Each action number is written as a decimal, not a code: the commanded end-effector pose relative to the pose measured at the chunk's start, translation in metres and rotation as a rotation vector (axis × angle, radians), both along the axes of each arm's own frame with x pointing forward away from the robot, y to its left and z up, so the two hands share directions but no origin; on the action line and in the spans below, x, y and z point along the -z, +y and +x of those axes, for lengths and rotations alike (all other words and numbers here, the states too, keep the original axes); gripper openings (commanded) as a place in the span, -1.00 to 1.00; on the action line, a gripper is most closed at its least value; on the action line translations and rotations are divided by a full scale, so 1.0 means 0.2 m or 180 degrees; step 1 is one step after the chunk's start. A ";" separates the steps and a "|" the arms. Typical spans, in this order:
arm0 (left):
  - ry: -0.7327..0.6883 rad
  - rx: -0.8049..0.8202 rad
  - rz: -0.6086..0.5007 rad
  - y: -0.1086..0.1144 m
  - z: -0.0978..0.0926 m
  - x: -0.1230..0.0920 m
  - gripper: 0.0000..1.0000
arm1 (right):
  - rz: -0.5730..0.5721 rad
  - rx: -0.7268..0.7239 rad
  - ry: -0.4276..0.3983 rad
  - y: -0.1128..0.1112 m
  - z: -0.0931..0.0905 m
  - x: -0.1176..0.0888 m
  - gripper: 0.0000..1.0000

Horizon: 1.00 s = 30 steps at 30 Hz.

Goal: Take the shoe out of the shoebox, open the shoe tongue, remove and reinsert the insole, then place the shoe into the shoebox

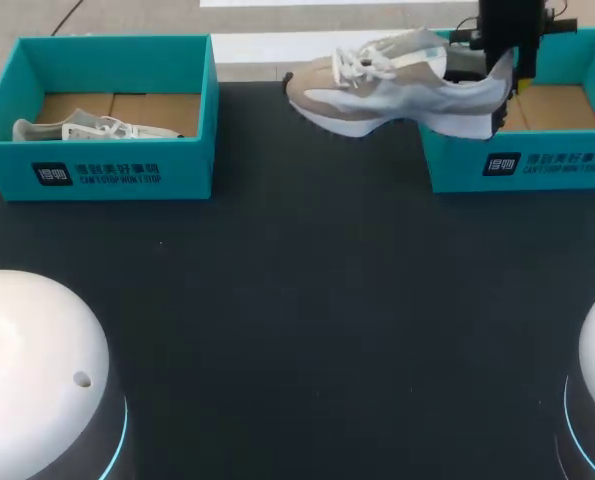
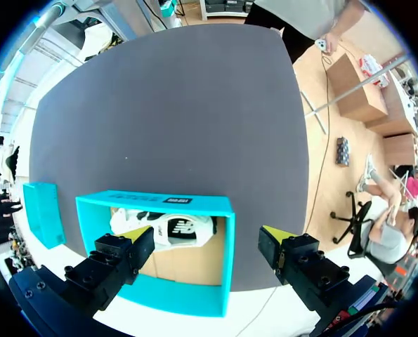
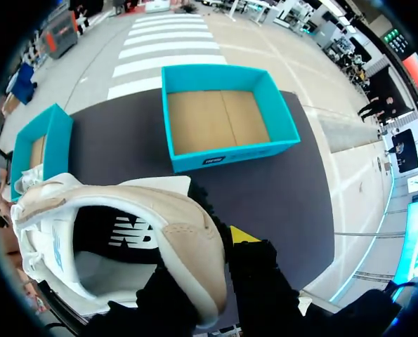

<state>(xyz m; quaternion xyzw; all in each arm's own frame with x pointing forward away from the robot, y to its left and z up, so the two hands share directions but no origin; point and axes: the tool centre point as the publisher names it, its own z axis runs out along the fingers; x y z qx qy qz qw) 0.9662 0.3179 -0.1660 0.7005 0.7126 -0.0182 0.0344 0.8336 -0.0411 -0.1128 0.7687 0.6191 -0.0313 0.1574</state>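
Your right gripper is clamped on the heel of the beige and white sneaker, with the heel collar pinched between its 2 fingers. In the head view the sneaker sits at the far right, its heel over the left wall of the right shoebox and its toe pointing left over the dark table. The laces are up and the sole is down, and it is not resting in the box. In the right wrist view that teal box shows a bare cardboard floor ahead of the gripper.

Your left gripper is released, fingers spread wide and gripping nothing. It hangs above the left shoebox at the far left of the table. A 2nd sneaker, white, lies on its side in that box, toward the box's left end. The 2 boxes are well apart.
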 end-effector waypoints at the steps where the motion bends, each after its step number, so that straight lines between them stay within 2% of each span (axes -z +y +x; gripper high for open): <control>1: -0.0012 0.0000 0.0010 0.00 -0.01 0.00 1.00 | -0.0056 -0.0001 -0.0091 0.10 -0.13 0.00 -1.00; 6: -0.0012 0.0000 0.0010 0.00 -0.01 0.00 1.00 | 0.0010 0.0108 0.0020 0.18 -0.27 0.02 -1.00; 30: -0.0012 0.0000 0.0010 0.00 -0.01 0.00 1.00 | 0.0010 0.0108 0.0020 0.18 -0.27 0.02 -1.00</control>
